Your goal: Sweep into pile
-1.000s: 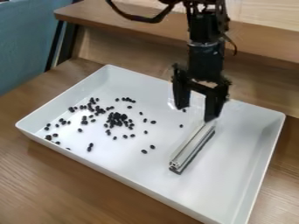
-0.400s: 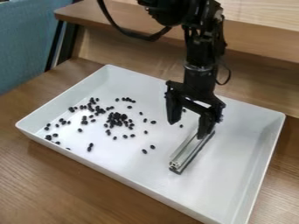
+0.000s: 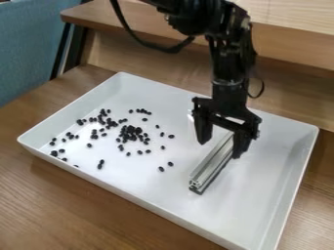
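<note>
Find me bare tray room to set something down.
Bare: the tray floor between the metal bar and picture-right wall, and before the bar's near end. Crowded: the picture-left half, strewn with black beans, and the bar's far end, under the hand.

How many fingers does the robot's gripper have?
2, spread apart. One finger hangs on the side nearer the black beans. The other finger is by the upper end of the metal bar, on the side away from the beans.
</note>
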You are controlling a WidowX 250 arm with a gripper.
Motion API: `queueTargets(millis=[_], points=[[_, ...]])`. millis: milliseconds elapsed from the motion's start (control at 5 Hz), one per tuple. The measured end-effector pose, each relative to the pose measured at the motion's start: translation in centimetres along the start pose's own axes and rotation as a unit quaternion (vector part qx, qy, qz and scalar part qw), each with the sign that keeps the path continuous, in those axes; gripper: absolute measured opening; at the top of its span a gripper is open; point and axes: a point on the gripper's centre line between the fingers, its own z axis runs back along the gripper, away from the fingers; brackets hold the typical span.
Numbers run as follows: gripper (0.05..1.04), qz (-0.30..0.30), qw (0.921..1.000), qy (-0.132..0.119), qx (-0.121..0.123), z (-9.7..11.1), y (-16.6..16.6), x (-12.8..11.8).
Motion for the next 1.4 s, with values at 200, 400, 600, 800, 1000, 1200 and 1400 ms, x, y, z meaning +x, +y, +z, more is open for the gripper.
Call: queueTargets(millis=[200, 400, 600, 800, 1000, 1200, 1400], points=[[1.0, -0.004, 1.0, 0.005, -0.001, -0.8, -0.8, 0.2], [0.975, -0.001, 0.9998, 0.02, 0.005, -2.0, -1.0, 0.0], [0.68, 0.005, 0.9999, 0.01, 0.002, -2.0, -1.0, 0.3], [0.418, 0.003, 0.9999, 0.013, 0.005, -2.3, -0.9, 0.0], [0.389, 0.0, 0.9998, 0.019, 0.007, -2.4, -0.9, -0.3], [0.389, -0.01, 0.9993, 0.034, 0.009, -2.6, -0.8, -1.0], [0.388, -0.027, 0.9979, 0.051, 0.028, -2.9, 0.3, -1.9]])
